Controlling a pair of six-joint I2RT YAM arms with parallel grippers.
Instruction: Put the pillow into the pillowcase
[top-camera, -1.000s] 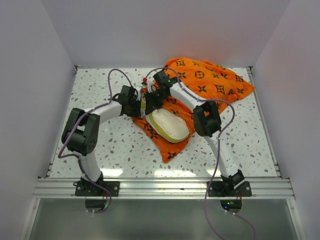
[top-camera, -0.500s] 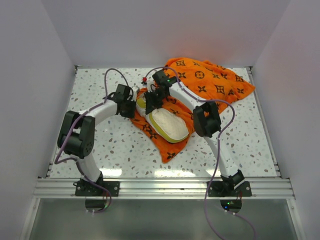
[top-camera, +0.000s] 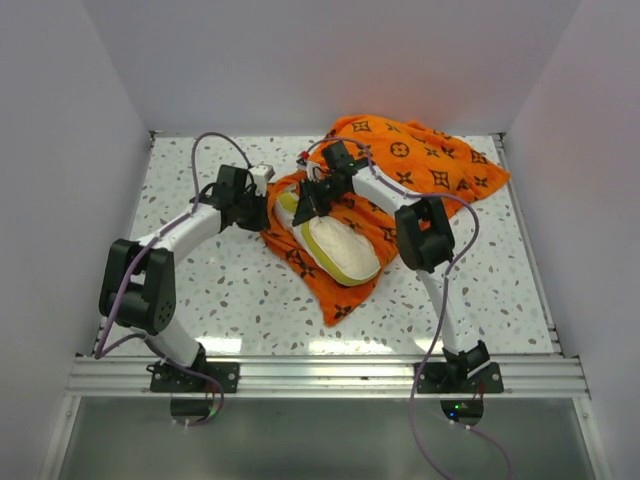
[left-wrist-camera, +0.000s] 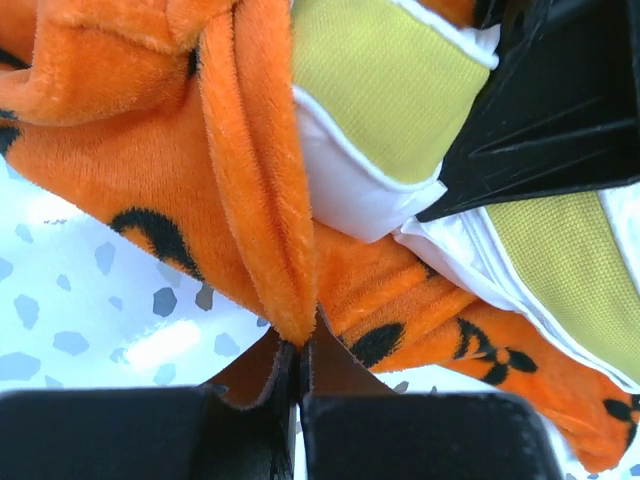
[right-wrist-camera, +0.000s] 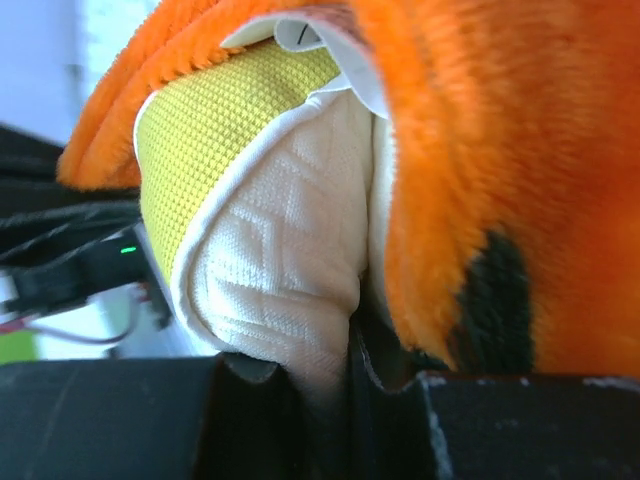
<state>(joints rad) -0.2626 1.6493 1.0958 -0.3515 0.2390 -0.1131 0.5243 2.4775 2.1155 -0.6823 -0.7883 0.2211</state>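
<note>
The orange pillowcase lies bunched from the table's middle to the back right. One flap lies under the cream pillow, whose near half sticks out of the opening. My left gripper is shut on a fold of the pillowcase's edge, at the left of the opening. My right gripper is shut on the pillow's far corner, just inside the opening, with orange fabric draped over it. In the left wrist view the pillow's yellow band and the other gripper's black body lie close ahead.
The speckled table is boxed in by white walls on the left, back and right. An aluminium rail with both arm bases runs along the near edge. Purple cables loop over both arms.
My left gripper has closed on the pillowcase's edge while its arm swung left and back. The right gripper kept its grip on the pillow and stayed nearly in place.
</note>
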